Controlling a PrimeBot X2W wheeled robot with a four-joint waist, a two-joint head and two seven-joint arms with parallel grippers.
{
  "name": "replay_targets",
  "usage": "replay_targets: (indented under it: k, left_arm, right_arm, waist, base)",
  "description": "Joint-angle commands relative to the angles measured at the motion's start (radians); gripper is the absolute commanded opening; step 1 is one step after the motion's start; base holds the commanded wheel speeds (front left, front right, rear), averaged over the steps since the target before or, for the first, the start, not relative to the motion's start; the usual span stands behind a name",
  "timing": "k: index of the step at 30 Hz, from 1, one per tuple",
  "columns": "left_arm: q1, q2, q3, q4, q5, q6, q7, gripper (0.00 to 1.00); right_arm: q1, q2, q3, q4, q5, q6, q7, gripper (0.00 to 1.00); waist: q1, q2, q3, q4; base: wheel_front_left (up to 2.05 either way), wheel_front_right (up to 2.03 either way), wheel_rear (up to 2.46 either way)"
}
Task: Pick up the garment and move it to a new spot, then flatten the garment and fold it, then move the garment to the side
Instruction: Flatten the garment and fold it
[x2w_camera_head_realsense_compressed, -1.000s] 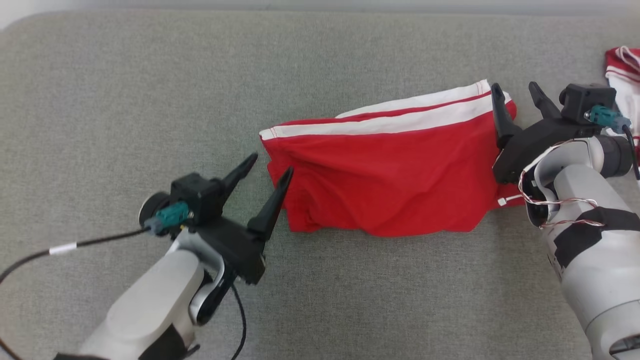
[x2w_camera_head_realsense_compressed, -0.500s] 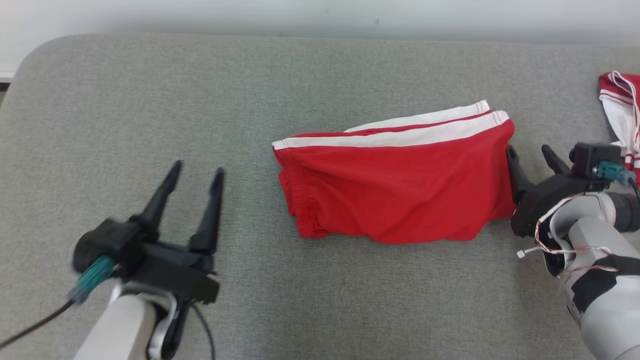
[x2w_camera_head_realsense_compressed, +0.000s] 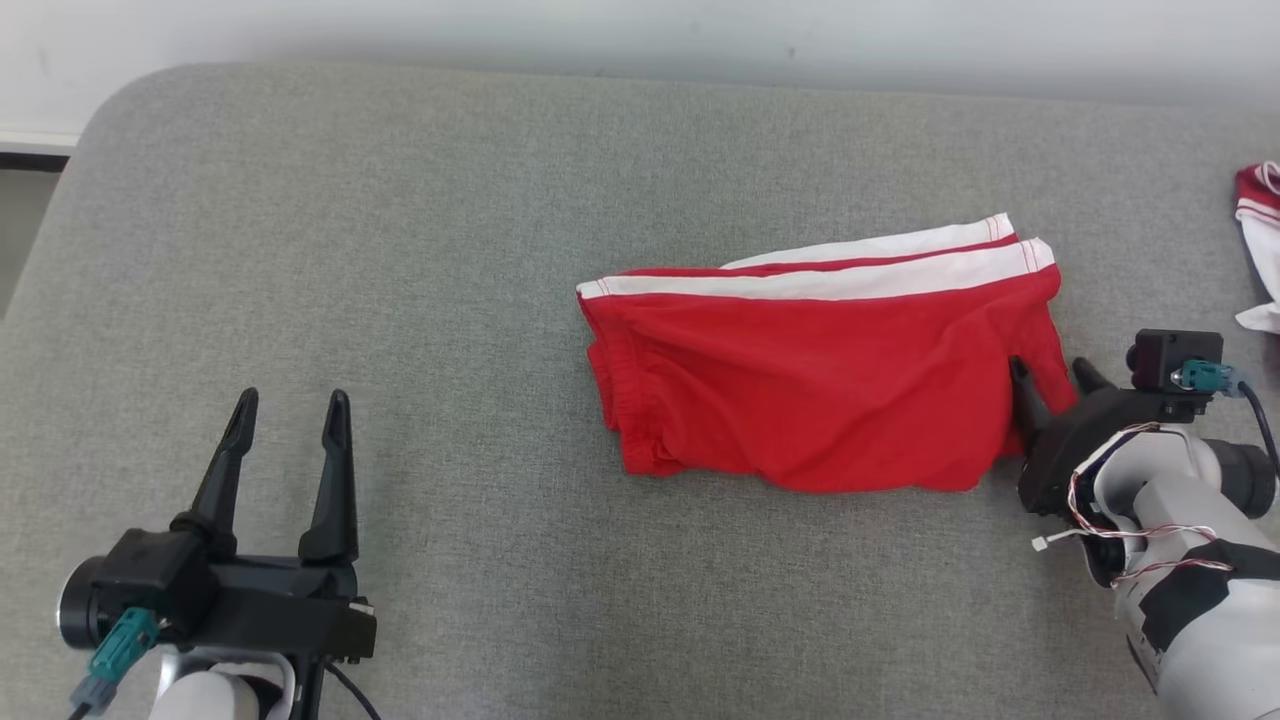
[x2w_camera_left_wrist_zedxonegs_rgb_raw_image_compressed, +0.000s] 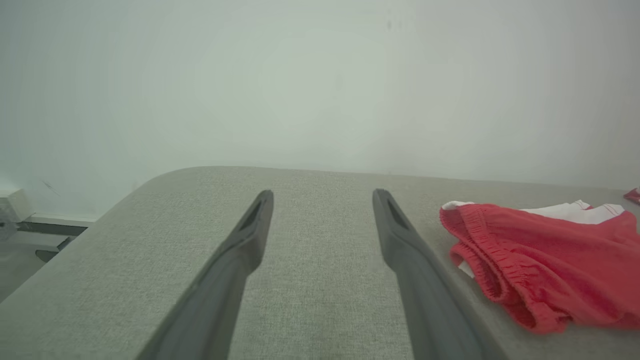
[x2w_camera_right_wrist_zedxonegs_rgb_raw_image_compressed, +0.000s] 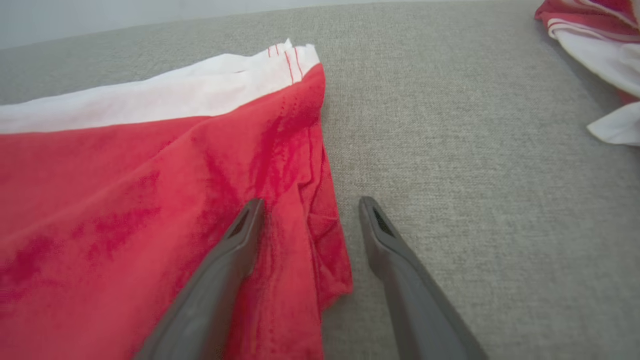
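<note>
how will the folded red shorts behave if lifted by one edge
Probably floppy: the red shorts lie in soft creases, so the fold would likely sag open. Pushed, they'd probably bunch on the woven grey surface rather than slide.

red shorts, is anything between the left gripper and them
Nothing visible does. Just the grey padded surface lies between the open left gripper and the waistband end of the red shorts. The open right gripper sits at their other end, one finger over the cloth.
</note>
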Motion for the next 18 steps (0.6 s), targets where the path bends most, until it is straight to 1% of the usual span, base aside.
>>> replay_targets:
  k: [1, 2, 6, 11, 16, 17, 18]
  left_arm:
    - [0.021, -0.016, 0.022, 0.0, 0.01, -0.008, -0.003, 1.0]
    - [0.028, -0.022, 0.03, 0.003, 0.017, -0.008, -0.003, 1.0]
    - [0.059, -0.041, 0.055, 0.01, 0.037, -0.014, -0.003, 1.0]
    - [0.101, -0.053, 0.069, 0.013, 0.051, -0.015, -0.003, 1.0]
    - [0.134, -0.056, 0.075, 0.003, 0.053, -0.016, -0.003, 1.0]
    - [0.139, -0.057, 0.076, 0.001, 0.053, -0.015, -0.003, 1.0]
    - [0.144, -0.057, 0.076, 0.0, 0.052, -0.015, -0.003, 1.0]
  right_arm:
    - [0.022, 0.019, 0.014, 0.004, 0.018, -0.003, 0.025, 0.05]
    - [0.026, 0.021, 0.018, 0.0, 0.026, -0.003, 0.032, 0.0]
    - [0.046, 0.015, 0.036, -0.029, 0.055, -0.003, 0.029, 0.0]
    - [0.114, -0.012, 0.066, -0.1, 0.101, -0.003, 0.012, 0.0]
    - [0.212, -0.063, 0.091, -0.189, 0.148, -0.003, 0.04, 0.0]
    - [0.227, -0.074, 0.094, -0.202, 0.153, -0.003, 0.051, 0.17]
    - [0.238, -0.084, 0.095, -0.217, 0.156, -0.003, 0.056, 0.51]
  waist:
    - [0.0001, 0.0, -0.012, 0.002]
    - [0.0001, 0.0, -0.018, 0.0]
    - [0.0001, 0.0, -0.055, -0.017]
    - [0.0001, 0.0, -0.104, -0.044]
    - [0.0001, 0.0, -0.128, -0.072]
    - [0.0001, 0.0, -0.129, -0.075]
    - [0.0001, 0.0, -0.131, -0.078]
  base:
    - [0.0, 0.0, 0.0]
    - [0.0, 0.0, 0.0]
    - [0.0, 0.0, 0.0]
    - [0.0, 0.0, 0.0]
    - [0.0, 0.0, 0.0]
    - [0.0, 0.0, 0.0]
    - [0.0, 0.0, 0.0]
